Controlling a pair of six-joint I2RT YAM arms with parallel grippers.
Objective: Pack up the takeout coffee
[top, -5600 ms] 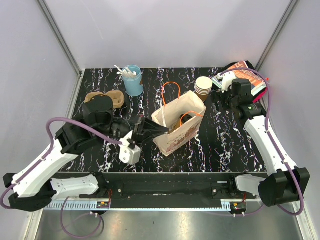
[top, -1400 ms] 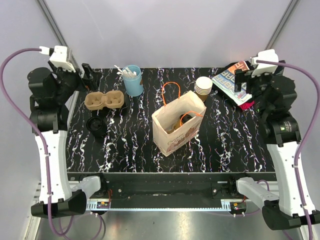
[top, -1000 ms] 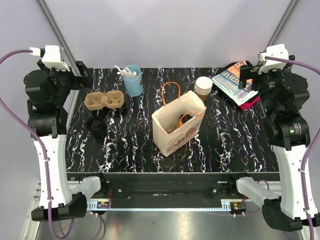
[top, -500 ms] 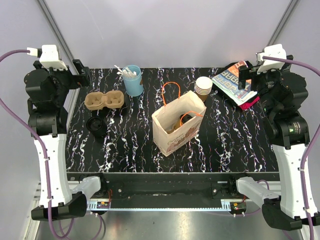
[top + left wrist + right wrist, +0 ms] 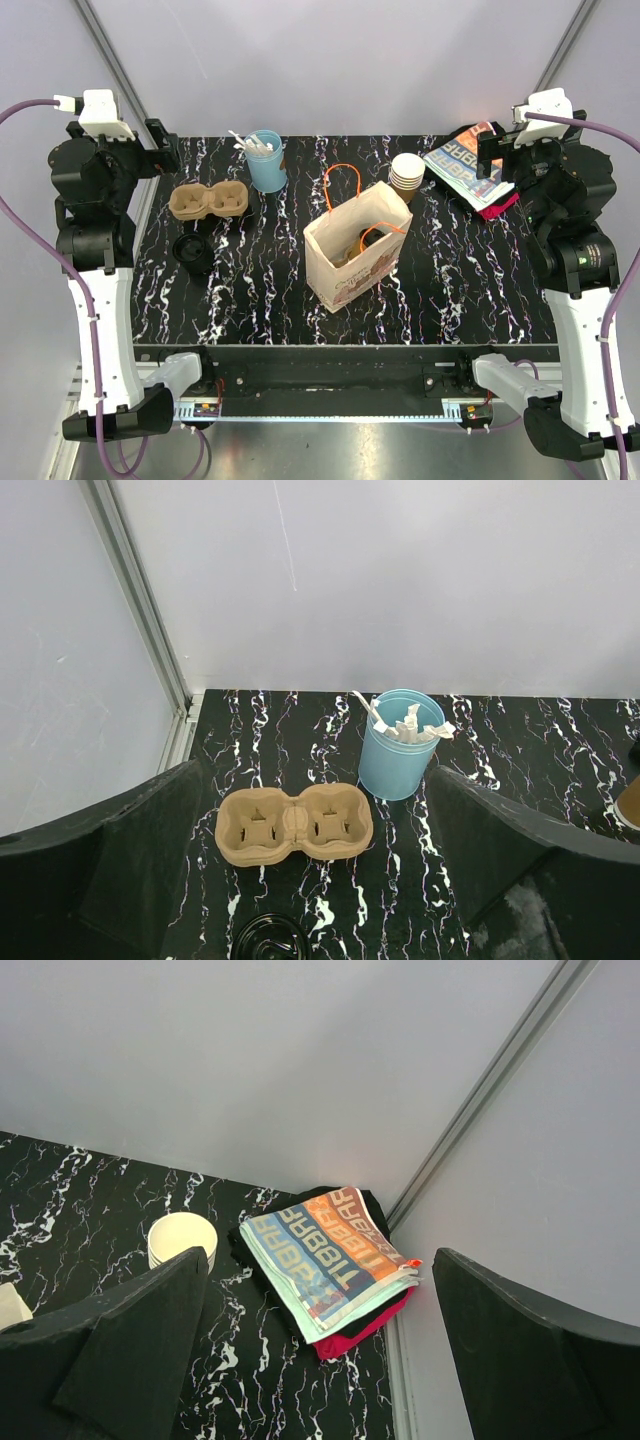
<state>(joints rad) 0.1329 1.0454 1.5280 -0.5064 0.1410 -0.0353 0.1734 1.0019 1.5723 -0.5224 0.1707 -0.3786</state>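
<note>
A brown paper bag [image 5: 352, 275] with orange handles stands open at mid-table. Low inside its mouth a brown ribbed shape [image 5: 347, 256] shows, seemingly the takeout coffee, mostly hidden by the bag's walls. My left gripper [image 5: 164, 150] hangs high over the table's far left corner, open and empty. In the left wrist view its fingers [image 5: 130, 865] frame the cup carrier far below. My right gripper [image 5: 494, 156] is raised over the far right corner, also open with nothing between its jaws.
A two-slot pulp carrier [image 5: 208, 200] [image 5: 293, 826] and a black lid [image 5: 193, 252] lie at the left. A light-blue cup with white utensils [image 5: 266, 160] [image 5: 402, 742] stands behind. A stack of nested cups [image 5: 407, 174] [image 5: 182, 1239] and folded cloths [image 5: 468, 166] [image 5: 325, 1252] sit at back right.
Several seconds ago my left gripper was high over the bag and my right near the cup stack. The left has since moved across to its far corner at about the same height, and the right has lifted to its own; over the last half second nothing moves.
</note>
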